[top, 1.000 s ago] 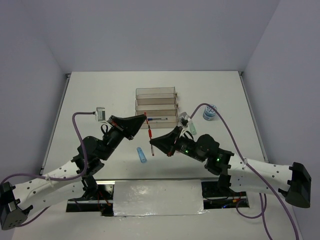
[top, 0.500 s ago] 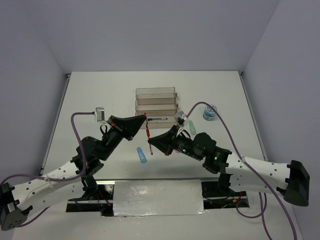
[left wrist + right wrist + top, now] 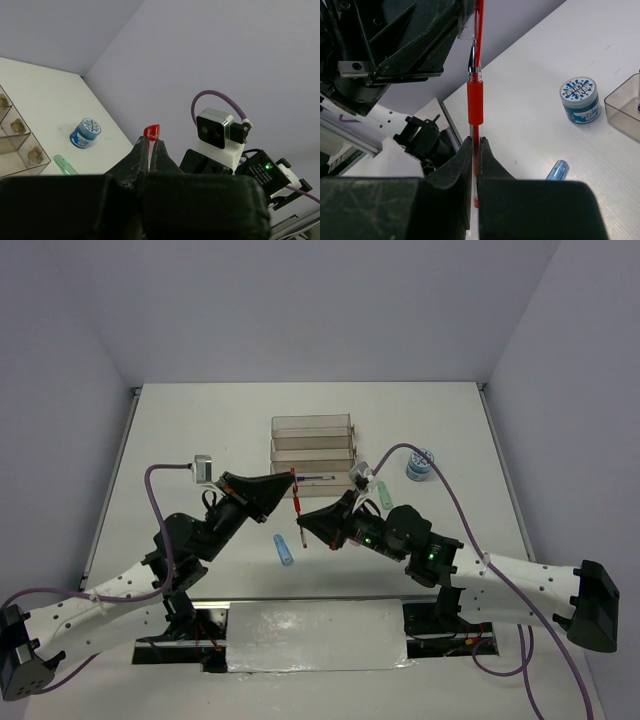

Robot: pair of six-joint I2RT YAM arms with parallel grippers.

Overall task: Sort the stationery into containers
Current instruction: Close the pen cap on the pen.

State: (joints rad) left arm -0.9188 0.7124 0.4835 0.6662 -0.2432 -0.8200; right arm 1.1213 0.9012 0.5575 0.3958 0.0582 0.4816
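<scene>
**Operator:** What has changed in the last second?

**Inspector:** Not much, but it counts. Your right arm has edged in toward the left one. The red pen [image 3: 298,510] now stands closer under the red cap [image 3: 151,131]. In the right wrist view the bare tip sits just below the cap's mouth. I cannot tell whether it has entered.

**Operator:** And the end effectors?

**Inspector:** Both are pinched narrow. Your left end effector [image 3: 151,146] grips the cap. Your right end effector [image 3: 475,146] grips the pen by its clear barrel, below the red grip. The pen is held above the table [image 3: 200,430], near the front of the containers [image 3: 312,432] and not in any tray.

**Operator:** What does that mean for the sort?

**Inspector:** My judgement is that you are fitting the cap before filing the pen. Alignment is the risk, because a tip that is off line would push the cap askew in your left grip. Most of the job remains. A blue stick [image 3: 285,549], a green stick [image 3: 384,495] and a blue-white jar [image 3: 420,464] lie loose on the table.

**Operator:** And the surface and room?

**Inspector:** The table is white and matte. Plain pale lilac walls [image 3: 320,310] close it in on three sides. A reflective sheet [image 3: 315,635] lies between your arm bases.
</scene>
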